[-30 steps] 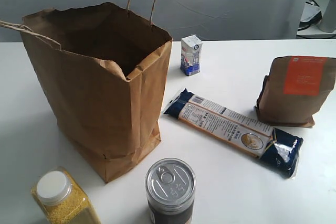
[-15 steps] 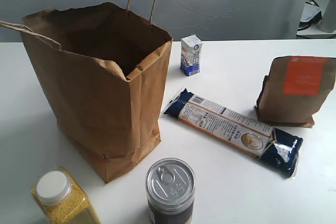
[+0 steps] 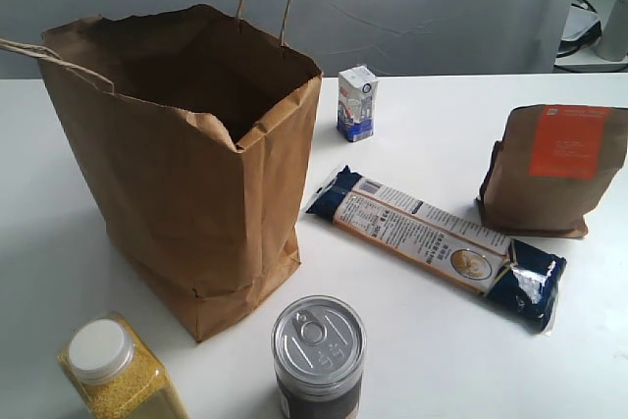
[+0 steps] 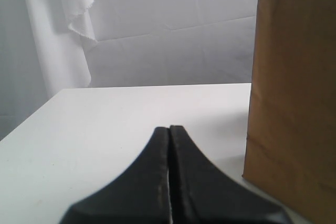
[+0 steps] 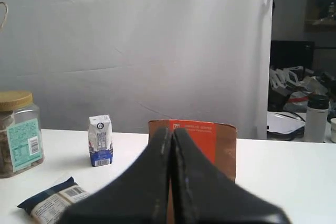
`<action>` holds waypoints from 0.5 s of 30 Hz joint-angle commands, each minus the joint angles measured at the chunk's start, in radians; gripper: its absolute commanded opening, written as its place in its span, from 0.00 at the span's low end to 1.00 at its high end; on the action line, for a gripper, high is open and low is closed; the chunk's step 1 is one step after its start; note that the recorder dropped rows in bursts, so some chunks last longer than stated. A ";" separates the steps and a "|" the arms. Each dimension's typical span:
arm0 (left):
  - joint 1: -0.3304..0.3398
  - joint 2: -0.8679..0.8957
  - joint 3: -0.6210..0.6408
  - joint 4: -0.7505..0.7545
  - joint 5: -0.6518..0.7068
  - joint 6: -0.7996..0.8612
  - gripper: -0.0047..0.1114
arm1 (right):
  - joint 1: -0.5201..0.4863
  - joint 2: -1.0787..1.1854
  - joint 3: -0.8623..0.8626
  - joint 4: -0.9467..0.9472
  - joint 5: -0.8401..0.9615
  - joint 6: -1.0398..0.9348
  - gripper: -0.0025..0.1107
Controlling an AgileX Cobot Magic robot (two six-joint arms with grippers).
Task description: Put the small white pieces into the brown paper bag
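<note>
Left gripper (image 4: 169, 129) has its jaws pressed together and holds nothing; it sits well above the table (image 3: 412, 340), with the brown paper bag (image 3: 196, 193) near it. Right gripper (image 5: 172, 130) is closed too and empty, facing the orange-label pouch (image 3: 554, 169) and milk carton (image 3: 356, 103). Neither arm shows in the exterior view. The bag stands upright, mouth open, on the left of the table. The small white pieces are not visible in any view, and the bag's interior is dark, so I cannot tell if any are inside. Progress is unclear; judging by the empty grippers, no piece is in transit.
</note>
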 commanded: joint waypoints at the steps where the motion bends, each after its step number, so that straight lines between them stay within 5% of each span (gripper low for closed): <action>1: -0.008 -0.003 0.004 0.004 -0.005 -0.004 0.04 | -0.008 -0.005 0.003 -0.013 0.036 0.023 0.02; 15: -0.008 -0.003 0.004 0.004 -0.005 -0.004 0.04 | -0.008 -0.005 0.003 0.031 0.051 0.023 0.02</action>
